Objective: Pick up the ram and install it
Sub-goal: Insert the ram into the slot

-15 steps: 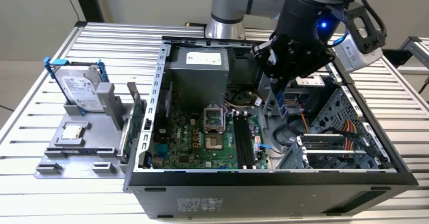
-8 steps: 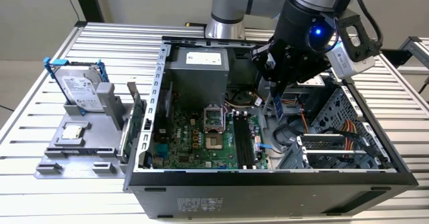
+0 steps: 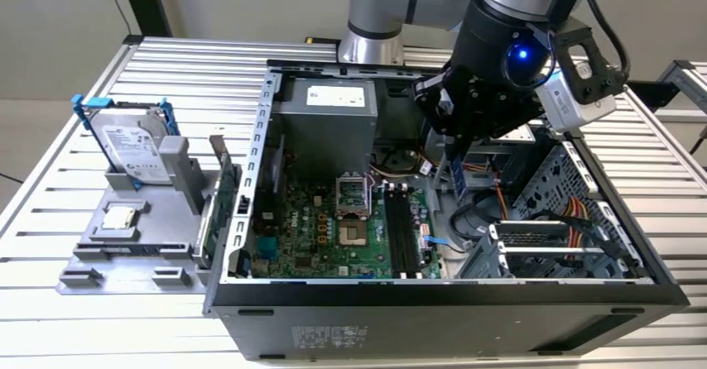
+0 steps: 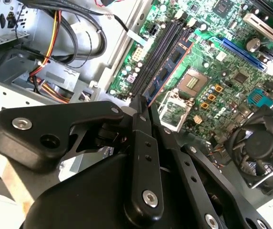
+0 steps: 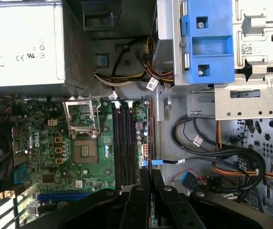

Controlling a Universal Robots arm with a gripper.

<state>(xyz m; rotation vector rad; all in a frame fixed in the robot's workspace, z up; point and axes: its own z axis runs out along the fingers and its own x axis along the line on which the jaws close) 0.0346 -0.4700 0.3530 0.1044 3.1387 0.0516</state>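
Observation:
The ram (image 3: 459,174) is a thin blue stick with dark chips. My gripper (image 3: 455,141) is shut on its upper end and holds it inside the open computer case. In the second wrist view the ram (image 4: 170,62) reaches out from the gripper (image 4: 141,102) over the motherboard, alongside the black memory slots (image 4: 157,50). Seen edge-on in the first wrist view, the ram (image 5: 150,138) lies just beside the outermost of the memory slots (image 5: 123,143), in front of the gripper (image 5: 149,175). In the exterior view the memory slots (image 3: 400,232) lie below the stick, towards that view's left.
A silver hard drive (image 3: 132,141) in a blue frame, a green expansion card (image 3: 227,195) and a processor (image 3: 119,218) sit on a grey fixture outside the case. Inside it are the power supply (image 3: 326,121), a drive cage (image 5: 207,43), a fan (image 4: 257,143) and loose cables (image 5: 222,157).

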